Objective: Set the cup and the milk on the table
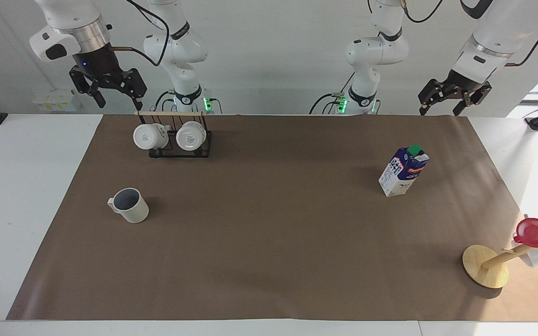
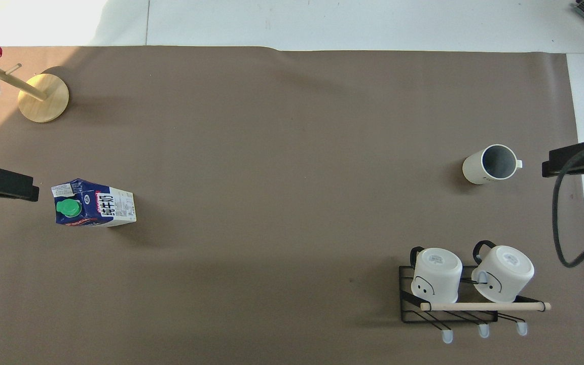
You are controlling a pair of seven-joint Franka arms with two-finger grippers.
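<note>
The cup (image 1: pixel 130 205) (image 2: pixel 489 163), cream-white with a dark inside, stands upright on the table's brown paper (image 1: pixel 269 242) toward the right arm's end. The milk (image 1: pixel 403 171) (image 2: pixel 94 203), a blue-and-white carton with a green cap, stands upright on the paper toward the left arm's end. My right gripper (image 1: pixel 117 100) hangs open and empty in the air toward the right arm's end. My left gripper (image 1: pixel 441 110) hangs open and empty in the air toward the left arm's end, apart from the milk.
A black wire rack (image 1: pixel 180 151) (image 2: pixel 449 317) with a wooden bar holds two glossy white mugs, nearer to the robots than the cup. A wooden mug tree (image 1: pixel 486 266) (image 2: pixel 43 96) carries a red cup (image 1: pixel 537 232) and a white mug at the left arm's end.
</note>
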